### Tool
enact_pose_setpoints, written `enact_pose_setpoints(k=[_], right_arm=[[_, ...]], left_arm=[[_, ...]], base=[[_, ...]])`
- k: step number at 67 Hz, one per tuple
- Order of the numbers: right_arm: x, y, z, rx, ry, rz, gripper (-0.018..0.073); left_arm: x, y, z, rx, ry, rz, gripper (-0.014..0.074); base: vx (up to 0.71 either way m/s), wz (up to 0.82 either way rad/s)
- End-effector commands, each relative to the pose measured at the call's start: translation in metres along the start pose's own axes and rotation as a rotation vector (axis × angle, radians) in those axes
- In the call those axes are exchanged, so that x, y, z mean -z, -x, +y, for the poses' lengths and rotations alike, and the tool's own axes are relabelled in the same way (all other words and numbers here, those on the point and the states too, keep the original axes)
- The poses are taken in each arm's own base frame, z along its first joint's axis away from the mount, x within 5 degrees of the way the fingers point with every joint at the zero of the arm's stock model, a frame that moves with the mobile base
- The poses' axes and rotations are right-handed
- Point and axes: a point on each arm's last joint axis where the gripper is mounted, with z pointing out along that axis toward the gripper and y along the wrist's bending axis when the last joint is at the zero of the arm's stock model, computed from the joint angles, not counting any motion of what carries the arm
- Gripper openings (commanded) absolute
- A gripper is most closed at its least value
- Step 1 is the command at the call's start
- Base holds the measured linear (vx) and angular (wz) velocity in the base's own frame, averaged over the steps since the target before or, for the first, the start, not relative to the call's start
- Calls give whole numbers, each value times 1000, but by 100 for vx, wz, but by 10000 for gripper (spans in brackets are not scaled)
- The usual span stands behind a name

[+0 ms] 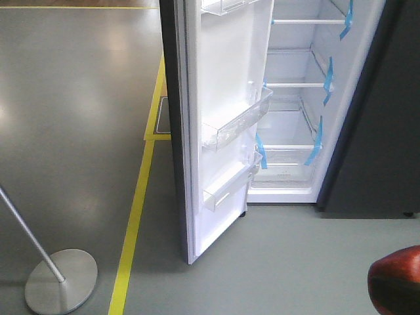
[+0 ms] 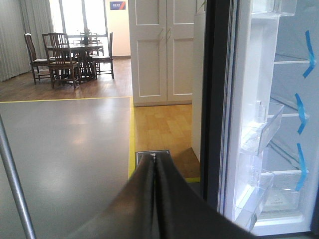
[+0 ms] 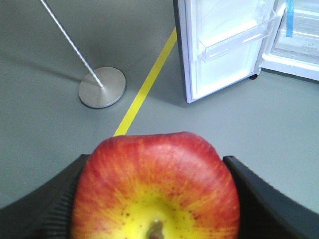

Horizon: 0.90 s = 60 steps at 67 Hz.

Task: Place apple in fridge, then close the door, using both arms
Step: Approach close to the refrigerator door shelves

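**Right gripper holds the apple, well apart from the open fridge**

Right gripper [image 3: 155,162] is closed on the apple [image 3: 155,191]. Its two black fingers [image 3: 259,199] press the red sides, and the stem dimple faces the wrist camera. The apple hangs over the grey floor in front of the fridge [image 1: 289,187] and is not yet inside.

The left gripper [image 2: 153,167] has its fingers pressed together with nothing between them, well back from the door [image 1: 223,72], which stands wide open.

Three risks seem likely:
- The round, smooth apple may slip, because it is held only at two sides.
- The clear door bins [image 1: 236,121] stick out beside the opening, and the right arm could knock them.
- If the left arm pushes the door too early, it may close on the right arm.
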Motion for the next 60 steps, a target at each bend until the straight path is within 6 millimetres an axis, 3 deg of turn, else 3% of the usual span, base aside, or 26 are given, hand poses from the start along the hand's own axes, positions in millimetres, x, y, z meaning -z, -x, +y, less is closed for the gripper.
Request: enact_pose_setpoints(k=[1, 60], right_arm=[[6, 12, 2, 7, 4, -87, 132], [6, 12, 2, 7, 4, -87, 132]], left_arm=[[2, 13, -1, 3, -6, -100, -6], [2, 13, -1, 3, -6, -100, -6]], base=[[9, 0], [9, 0]])
